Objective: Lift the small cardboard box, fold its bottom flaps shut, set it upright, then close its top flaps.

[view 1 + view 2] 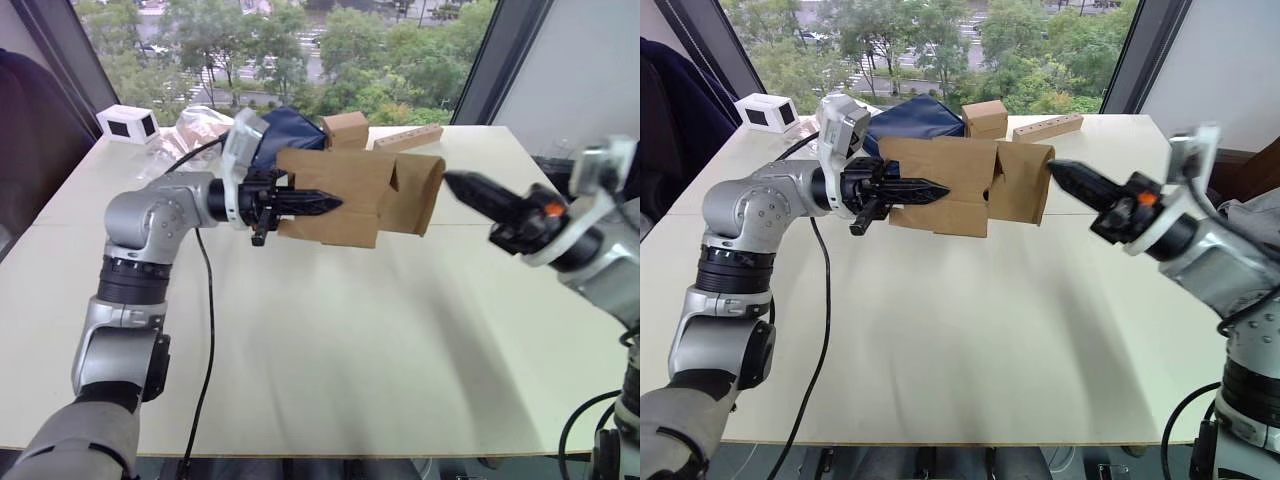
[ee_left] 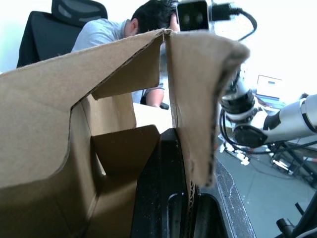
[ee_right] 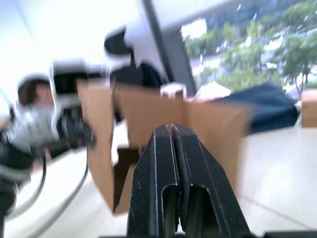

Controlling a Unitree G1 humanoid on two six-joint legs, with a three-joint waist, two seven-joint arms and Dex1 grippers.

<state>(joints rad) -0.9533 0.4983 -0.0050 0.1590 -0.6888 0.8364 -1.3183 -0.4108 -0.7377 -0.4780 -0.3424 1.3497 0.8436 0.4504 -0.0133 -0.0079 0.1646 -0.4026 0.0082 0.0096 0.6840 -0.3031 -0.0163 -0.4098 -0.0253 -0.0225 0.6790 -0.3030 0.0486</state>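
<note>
Two end effectors are at work. My left end effector (image 1: 325,204) is clamped on one wall of the small cardboard box (image 1: 340,195), holding it on its side in the air above the worktop (image 1: 330,340), so that the open end faces right. There the bottom flaps (image 1: 418,190) stand partly folded. My right end effector (image 1: 455,183), fingers pressed together into a point, sits just beside them, I judge ready to push them shut. Far behind lie another small box (image 1: 346,129) and a wooden block (image 1: 407,138).
</note>
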